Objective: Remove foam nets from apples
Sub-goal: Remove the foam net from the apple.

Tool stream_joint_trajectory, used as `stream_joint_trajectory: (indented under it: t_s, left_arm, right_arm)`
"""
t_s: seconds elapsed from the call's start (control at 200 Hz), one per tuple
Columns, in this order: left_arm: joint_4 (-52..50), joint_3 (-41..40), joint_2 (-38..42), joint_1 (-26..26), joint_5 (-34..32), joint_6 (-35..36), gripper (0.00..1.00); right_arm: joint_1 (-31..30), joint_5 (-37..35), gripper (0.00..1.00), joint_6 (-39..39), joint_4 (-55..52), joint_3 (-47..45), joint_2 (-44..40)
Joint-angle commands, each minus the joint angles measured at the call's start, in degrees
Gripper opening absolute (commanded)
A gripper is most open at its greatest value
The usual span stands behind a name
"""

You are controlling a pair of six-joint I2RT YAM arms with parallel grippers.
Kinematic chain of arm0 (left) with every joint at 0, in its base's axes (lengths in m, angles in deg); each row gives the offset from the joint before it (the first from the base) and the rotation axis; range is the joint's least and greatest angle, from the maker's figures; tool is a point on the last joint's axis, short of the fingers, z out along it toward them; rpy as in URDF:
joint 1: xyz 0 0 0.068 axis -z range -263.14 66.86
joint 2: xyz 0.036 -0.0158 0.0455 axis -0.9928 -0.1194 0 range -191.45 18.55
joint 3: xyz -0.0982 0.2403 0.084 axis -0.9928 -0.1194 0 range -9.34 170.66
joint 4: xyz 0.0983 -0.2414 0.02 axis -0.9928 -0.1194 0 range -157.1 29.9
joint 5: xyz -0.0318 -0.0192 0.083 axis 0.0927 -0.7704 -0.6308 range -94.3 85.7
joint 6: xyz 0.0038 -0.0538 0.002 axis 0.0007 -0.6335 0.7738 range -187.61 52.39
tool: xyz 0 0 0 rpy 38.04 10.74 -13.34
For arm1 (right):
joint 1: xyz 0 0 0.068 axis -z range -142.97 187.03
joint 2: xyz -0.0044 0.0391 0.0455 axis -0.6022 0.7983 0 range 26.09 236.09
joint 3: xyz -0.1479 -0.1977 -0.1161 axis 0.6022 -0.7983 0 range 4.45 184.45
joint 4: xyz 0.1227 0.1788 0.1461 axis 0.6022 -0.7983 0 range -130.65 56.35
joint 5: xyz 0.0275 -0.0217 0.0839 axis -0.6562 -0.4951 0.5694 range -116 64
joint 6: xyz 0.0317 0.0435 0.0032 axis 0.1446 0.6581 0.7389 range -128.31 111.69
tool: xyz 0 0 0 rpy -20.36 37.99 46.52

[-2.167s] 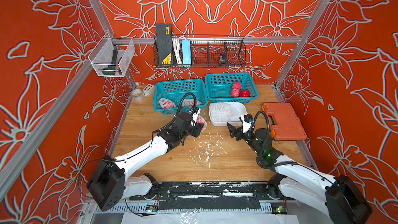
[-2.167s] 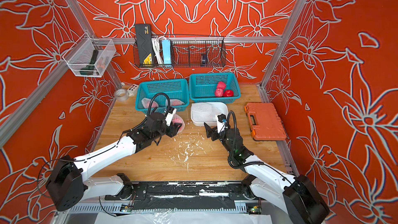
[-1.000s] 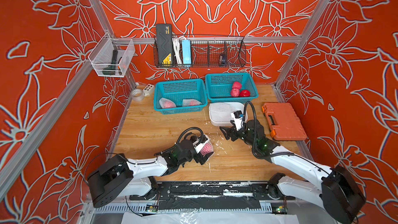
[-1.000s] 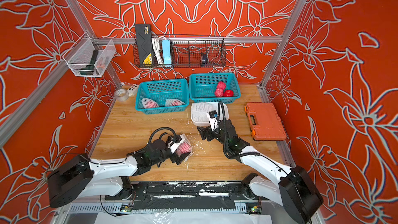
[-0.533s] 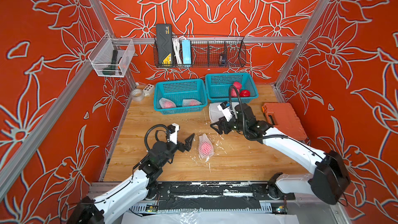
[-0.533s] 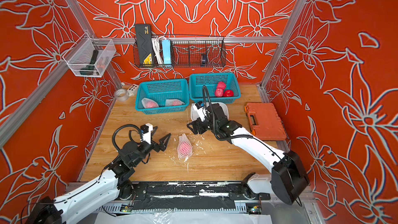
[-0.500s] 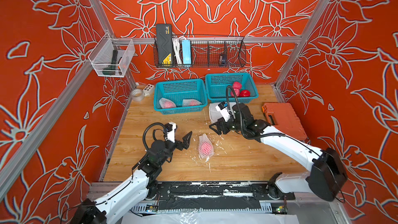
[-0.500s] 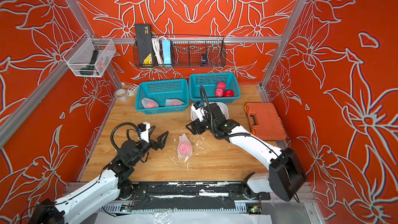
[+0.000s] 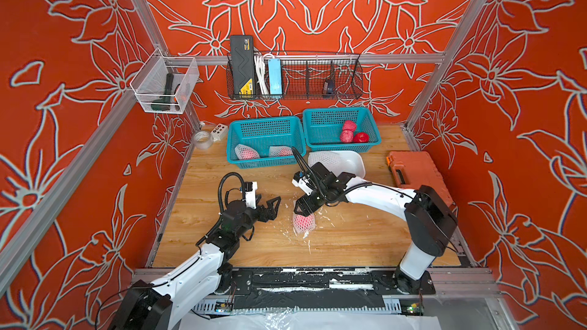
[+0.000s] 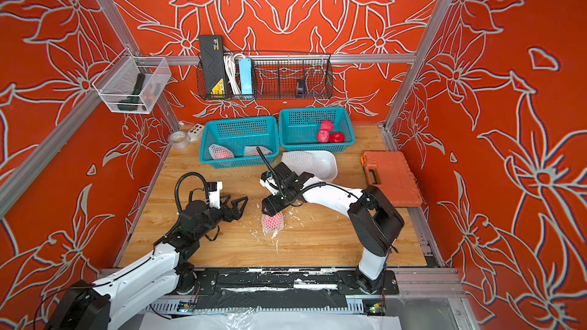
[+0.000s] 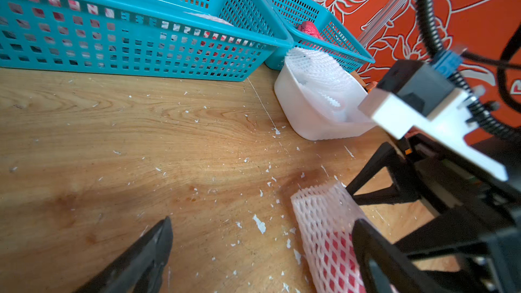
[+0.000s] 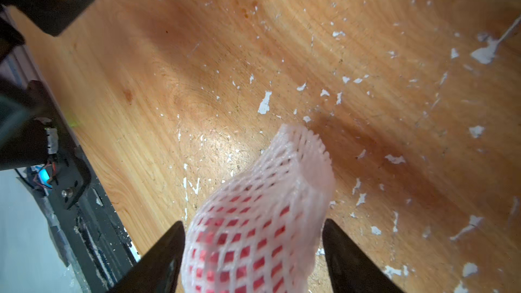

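Just below the middle of both top views a netted apple (image 9: 303, 223) lies on its side on the wooden table (image 9: 349, 246). Red shows through the white diamond mesh, and the loose end of its foam net (image 9: 305, 233) points toward the back of the table. The right gripper (image 9: 304, 210) reaches in from the right of the picture and stands over the apple's upper end, jaws parted to either side of it. In the right wrist view one finger (image 12: 169, 252) sits right against the mesh while the other is just clear of it, so this gripper is released rather than clamped. The left gripper (image 9: 267, 204) hovers just left of the apple in the picture, near it but apart, its jaws spread wide and holding nothing. The left wrist view shows the netted apple (image 11: 327, 232) partly behind one of that gripper's black fingers. White foam crumbs (image 9: 330, 217) are scattered over the wood around the apple. In the upper middle of the frame two teal baskets stand side by side against the back wall. The left basket (image 9: 263, 164) holds two more netted apples (image 9: 246, 153), and the right basket (image 9: 320, 120) holds three red-to-pink apples (image 9: 361, 137). Just below the right basket stands a white tray (image 9: 354, 166) with an empty foam net heaped at its left end. Further right, at the table's edge, lies an orange case (image 9: 416, 173).
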Motion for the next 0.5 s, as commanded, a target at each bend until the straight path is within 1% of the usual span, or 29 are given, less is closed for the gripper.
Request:
stream_joint_trajectory:
  t_s: [0.0, 0.09, 0.145, 0.185, 0.26, 0.33, 0.39, 0.455, 0.495]
  left_arm:
    - [0.5, 0.5, 0.2, -0.4, 0.9, -0.3, 0.97]
    - [0.7, 0.3, -0.1, -0.4, 0.8, -0.1, 0.97]
    - [1.0, 0.2, -0.3, -0.4, 0.9, 0.0, 0.97]
    - [1.2, 0.1, -0.5, -0.4, 0.9, 0.0, 0.97]
    - [1.5, 0.0, -0.6, -0.4, 1.2, 0.0, 0.97]
    - [1.3, 0.1, -0.8, -0.4, 1.5, 0.2, 0.97]
    - [0.9, 0.3, -1.0, -0.4, 1.5, 0.6, 0.97]
    - [0.4, 0.5, -1.0, -0.4, 1.0, 0.9, 0.97]
    - [0.4, 0.6, -1.0, -0.4, 0.8, 1.1, 0.97]
  right_arm:
    - [-0.3, -1.3, 0.75, 1.1, -1.4, 2.7, 2.4]
    - [-0.4, -1.2, 0.74, 1.5, 0.4, 3.0, 4.4]
    - [-0.4, 0.2, 0.71, 1.2, 0.5, 3.9, 5.9]
    - [-0.5, 1.4, 0.64, 1.0, 0.6, 4.8, 6.9]
    - [-0.5, 3.0, 0.56, 1.1, 1.7, 5.5, 7.7]
    - [-0.5, 4.2, 0.43, 0.7, 1.9, 6.0, 7.9]
    - [-0.4, 4.6, 0.38, 0.6, 2.3, 6.0, 7.5]
    - [-0.5, 5.3, 0.31, 0.2, 2.5, 6.0, 7.1]
    - [-0.5, 5.6, 0.29, 0.0, 2.4, 5.9, 6.8]
